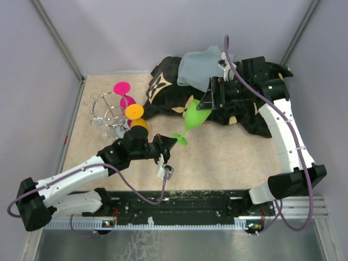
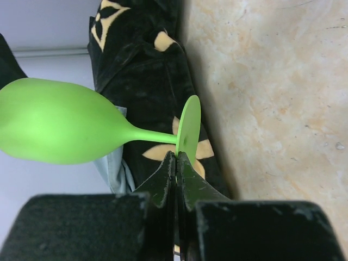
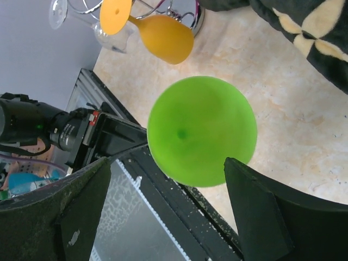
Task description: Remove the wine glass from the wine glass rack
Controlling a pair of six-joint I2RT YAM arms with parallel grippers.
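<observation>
My left hand (image 2: 178, 159) is pinched on the foot of the green wine glass (image 2: 60, 128), held sideways, clear of the wine glass rack (image 1: 105, 111). Right hand (image 3: 167, 166) is spread wide at the bowl. Looks like a handover; next I'd close the right hand gently.

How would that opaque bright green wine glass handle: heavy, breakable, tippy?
Probably light: the left gripper holds the opaque bright green wine glass sideways by the edge of its thin foot. Its matte look suggests plastic, so likely not fragile. The big bowl on a slim stem could tip easily.
</observation>
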